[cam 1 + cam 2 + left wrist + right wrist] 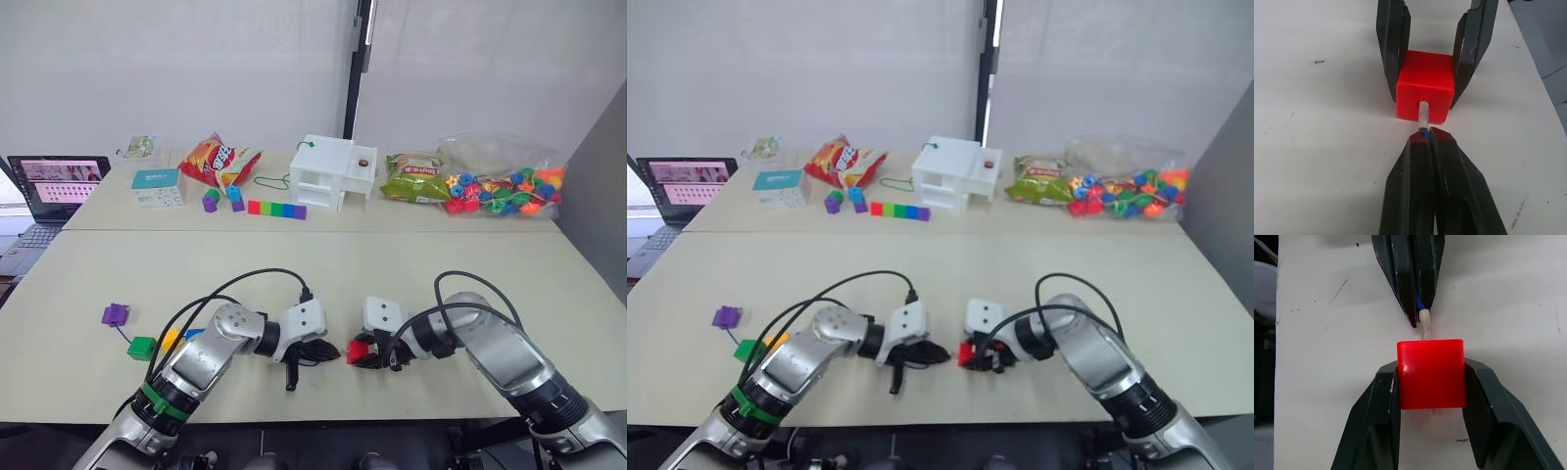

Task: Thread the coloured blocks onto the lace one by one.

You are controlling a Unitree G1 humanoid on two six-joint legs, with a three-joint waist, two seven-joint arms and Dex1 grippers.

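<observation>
My right gripper [1432,377] is shut on the red block [1431,373], holding it by two sides just above the near table [294,264]. My left gripper [1426,139] is shut on the lace [1423,116] right behind its pale stiff tip, and that tip sits inside the hole of the red block [1425,87]. Both grippers meet at the table's front middle, the left gripper [328,354] facing the red block [359,350]. The purple block [115,314], green block [141,348] and a yellow block [170,339] lie at the front left, with a bit of a blue block [194,334] beside them.
A laptop stands off the table's left edge; the far table holds a teal box [157,186], a crisp bag [219,161], a joined rainbow bar [275,209], a white box [331,172], a green packet [415,178] and a clear bag of beads [505,188].
</observation>
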